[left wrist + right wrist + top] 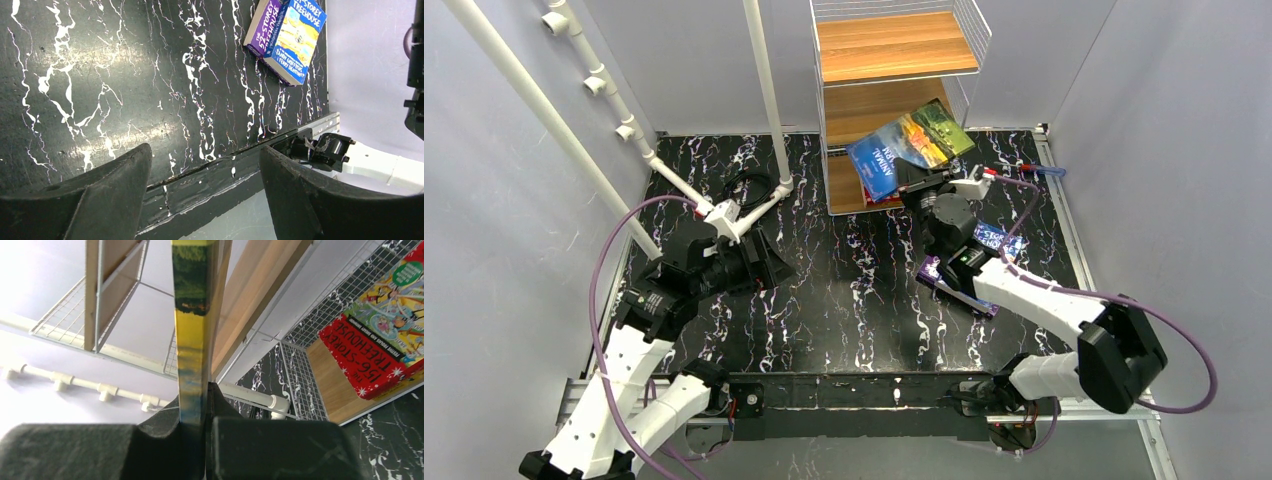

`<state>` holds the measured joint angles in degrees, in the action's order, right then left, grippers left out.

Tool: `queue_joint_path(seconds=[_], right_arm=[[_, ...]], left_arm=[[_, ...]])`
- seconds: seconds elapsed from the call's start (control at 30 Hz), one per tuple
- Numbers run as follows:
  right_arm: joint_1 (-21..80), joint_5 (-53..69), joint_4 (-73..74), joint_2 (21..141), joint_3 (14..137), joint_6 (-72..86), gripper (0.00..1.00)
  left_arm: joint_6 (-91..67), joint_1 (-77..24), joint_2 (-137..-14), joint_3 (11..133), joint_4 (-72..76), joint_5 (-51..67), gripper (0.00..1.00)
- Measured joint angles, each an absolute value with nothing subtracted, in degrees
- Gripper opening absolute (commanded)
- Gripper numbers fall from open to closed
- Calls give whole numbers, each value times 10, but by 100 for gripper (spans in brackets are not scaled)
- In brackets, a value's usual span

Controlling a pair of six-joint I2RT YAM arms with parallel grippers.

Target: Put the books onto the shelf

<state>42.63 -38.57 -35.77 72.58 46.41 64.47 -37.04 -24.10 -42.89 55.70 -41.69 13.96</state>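
Animal Farm (904, 142): blue landscape cover, tilted at the front of the shelf (894, 50) by the middle board, lower edge pinched in the right gripper (204, 412). Red book (377, 352) flat on lowest board. Purple book (261, 29) and blue book (296, 39) flat on table (125, 75), overlapping, well apart from the shelf

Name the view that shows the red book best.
Right wrist: the red book lies on a board of the shelf, cover and title readable. The top view shows only a red sliver peeking from behind Animal Farm. The left wrist view misses it.
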Motion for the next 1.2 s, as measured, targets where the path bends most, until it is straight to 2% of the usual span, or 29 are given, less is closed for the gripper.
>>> queue_joint_path(seconds=[0.5,0.93,1.03,1.2], right_arm=[[404,-451,-401,870,588,723,1],[363,-497,-365,965,699,783,1],[357,-495,-357,976,708,794,14],[354,-491,-337,980,712,805,12]], left_arm=[[-371,-241,-404,557,-439,133,77],[-370,-241,-396,555,-447,133,77],[-370,-241,-395,555,-450,132,77],[-370,-241,-393,555,-451,131,77]])
